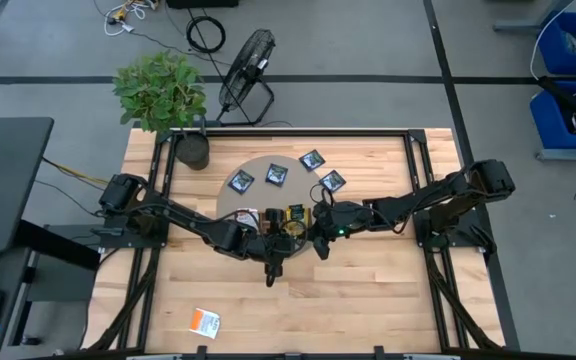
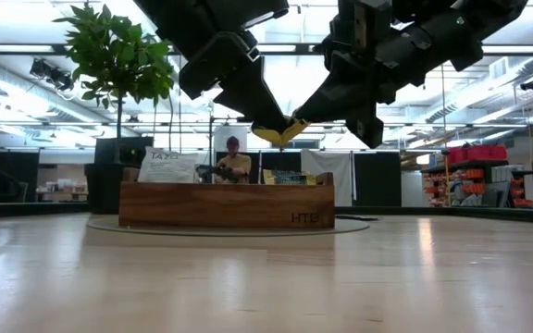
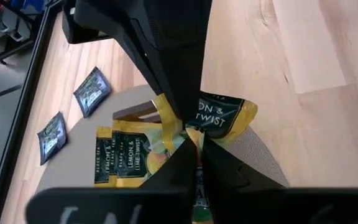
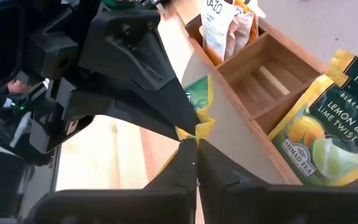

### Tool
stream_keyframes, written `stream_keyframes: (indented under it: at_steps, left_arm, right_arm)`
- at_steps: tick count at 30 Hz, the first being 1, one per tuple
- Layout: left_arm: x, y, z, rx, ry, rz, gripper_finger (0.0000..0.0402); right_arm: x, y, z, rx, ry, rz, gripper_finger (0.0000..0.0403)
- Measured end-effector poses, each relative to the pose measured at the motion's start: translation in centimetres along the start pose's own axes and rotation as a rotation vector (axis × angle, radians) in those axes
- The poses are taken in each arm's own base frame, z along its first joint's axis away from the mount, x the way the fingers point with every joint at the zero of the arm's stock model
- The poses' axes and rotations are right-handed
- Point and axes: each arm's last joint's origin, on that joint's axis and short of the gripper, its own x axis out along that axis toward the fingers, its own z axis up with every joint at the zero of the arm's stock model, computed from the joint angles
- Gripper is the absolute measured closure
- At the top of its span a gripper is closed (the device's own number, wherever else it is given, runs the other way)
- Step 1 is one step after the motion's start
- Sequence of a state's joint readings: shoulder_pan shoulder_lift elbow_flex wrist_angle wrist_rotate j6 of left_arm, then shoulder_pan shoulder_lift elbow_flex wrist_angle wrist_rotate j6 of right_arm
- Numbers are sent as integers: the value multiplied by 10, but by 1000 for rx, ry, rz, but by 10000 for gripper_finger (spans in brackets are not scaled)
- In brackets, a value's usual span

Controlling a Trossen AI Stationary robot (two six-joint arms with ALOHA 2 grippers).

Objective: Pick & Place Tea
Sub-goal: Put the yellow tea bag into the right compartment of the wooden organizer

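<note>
Sachet [image 3: 219, 118], yellow-green w/ dark label, pinched by left gripper [image 3: 194, 140] & right gripper [image 4: 196, 142].

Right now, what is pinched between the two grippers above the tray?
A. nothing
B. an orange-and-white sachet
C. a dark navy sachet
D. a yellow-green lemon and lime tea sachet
D: the left gripper and right gripper both clamp the yellow-green sachet above the wooden tray.

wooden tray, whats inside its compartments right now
In the wooden tray, one compartment holds upright orange-and-white sachets, another yellow-green lemon sachets, and the one between looks empty. The arms cover the tray's middle from above, so it cannot be fully seen from there.
</note>
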State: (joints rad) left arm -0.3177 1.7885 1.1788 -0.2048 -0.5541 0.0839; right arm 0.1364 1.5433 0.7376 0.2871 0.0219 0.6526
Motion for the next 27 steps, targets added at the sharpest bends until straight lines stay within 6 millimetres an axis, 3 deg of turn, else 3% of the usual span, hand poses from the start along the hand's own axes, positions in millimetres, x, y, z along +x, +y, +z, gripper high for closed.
stream_keyframes:
  at_steps: [8,14,20,27]
  left_arm:
    - [-6,-11,-3,9,23,-53,292]
    - [-9,-14,-4,-74,40,-71,224]
    - [-10,-24,-1,-128,-50,-183,205]
    - [-9,-40,-15,-136,-205,-211,204]
  right_arm:
    - [-5,-4,-3,-81,42,-69,401]
    - [-22,0,2,-304,61,-83,402]
    - [-37,3,6,-510,68,-80,402]
    - [-41,-1,3,-678,125,-123,403]
